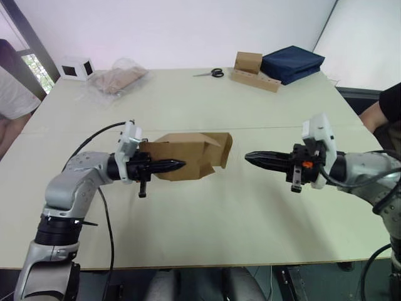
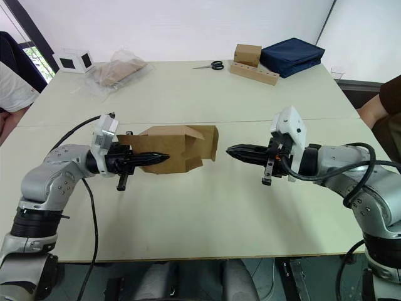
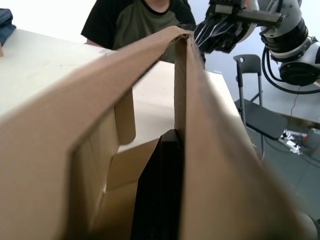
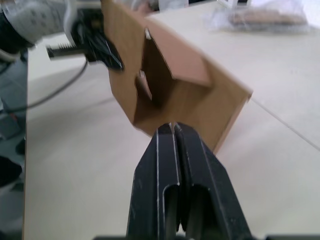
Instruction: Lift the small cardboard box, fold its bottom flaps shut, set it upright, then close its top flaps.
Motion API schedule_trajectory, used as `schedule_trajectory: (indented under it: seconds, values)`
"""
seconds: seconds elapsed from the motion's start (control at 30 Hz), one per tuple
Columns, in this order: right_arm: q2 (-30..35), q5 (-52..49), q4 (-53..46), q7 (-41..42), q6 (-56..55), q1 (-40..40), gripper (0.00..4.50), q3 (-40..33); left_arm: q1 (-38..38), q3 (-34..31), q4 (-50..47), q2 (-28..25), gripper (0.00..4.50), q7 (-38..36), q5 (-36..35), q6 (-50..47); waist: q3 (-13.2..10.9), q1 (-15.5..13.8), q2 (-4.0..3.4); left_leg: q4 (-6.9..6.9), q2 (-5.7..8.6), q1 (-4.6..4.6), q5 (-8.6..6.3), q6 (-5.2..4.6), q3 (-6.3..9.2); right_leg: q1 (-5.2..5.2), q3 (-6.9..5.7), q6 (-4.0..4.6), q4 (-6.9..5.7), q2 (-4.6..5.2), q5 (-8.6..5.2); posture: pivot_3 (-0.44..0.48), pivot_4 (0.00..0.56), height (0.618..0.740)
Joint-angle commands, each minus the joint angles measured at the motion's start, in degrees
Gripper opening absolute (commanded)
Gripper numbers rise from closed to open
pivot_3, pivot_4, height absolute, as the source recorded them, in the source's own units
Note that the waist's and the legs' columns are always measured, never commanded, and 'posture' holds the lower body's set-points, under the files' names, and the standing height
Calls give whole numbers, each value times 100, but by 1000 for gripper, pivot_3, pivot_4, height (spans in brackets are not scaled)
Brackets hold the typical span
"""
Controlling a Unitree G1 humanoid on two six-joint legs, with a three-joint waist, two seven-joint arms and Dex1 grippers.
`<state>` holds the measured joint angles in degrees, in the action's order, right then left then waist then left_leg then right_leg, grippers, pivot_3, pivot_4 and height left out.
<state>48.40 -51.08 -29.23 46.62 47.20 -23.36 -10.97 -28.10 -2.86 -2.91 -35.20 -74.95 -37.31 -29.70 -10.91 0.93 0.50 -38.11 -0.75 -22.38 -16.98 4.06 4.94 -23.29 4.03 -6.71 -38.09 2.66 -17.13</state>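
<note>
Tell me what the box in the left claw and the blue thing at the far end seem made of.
Small cardboard box: matte brown cardboard, with flaps creased at fold lines. Blue thing: probably dark woven fabric, judging by its soft edges and folds.

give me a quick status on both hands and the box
Left hand shut on the small cardboard box, holding it above the table. Right hand shut, empty, pointing at the box, apart from it. Flaps loose, nothing between them.
</note>
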Motion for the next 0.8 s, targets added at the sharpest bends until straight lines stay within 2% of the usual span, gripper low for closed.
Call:
schedule_trajectory:
  seconds: [0.03, 0.2, 0.4, 0.8]
  values:
    - [-277, -225, -30, -272, -16, -349, 0, -11, -252, -106, 145, -47, 60, -258, -204, 18, 0, 7, 0, 0, 0, 0, 0, 0, 0, 0, 0, 0, 0, 0, 0, 0, 150, 740]
    - [-544, -199, 161, -382, 22, -707, 0, 203, -649, -42, 572, -237, 60, -636, -424, -574, 0, 13, 0, 0, -1, -2, -2, -3, 2, -1, -2, 0, 0, -1, 0, 0, 150, 740]
    - [-764, 169, 494, -200, -160, -1219, 0, 736, -874, 153, 803, -281, 60, -985, -286, -642, -1, 36, -1, 0, -1, -1, -2, -4, 2, -3, -2, 0, -1, -2, 0, 0, 150, 740]
    - [-1082, 888, 887, 101, -509, -1459, 0, 1319, -991, 87, 769, -143, 60, -798, -403, -815, -1, 32, -2, 0, -1, -2, -2, -4, 3, -7, -2, 0, -3, -2, 0, 0, 150, 740]
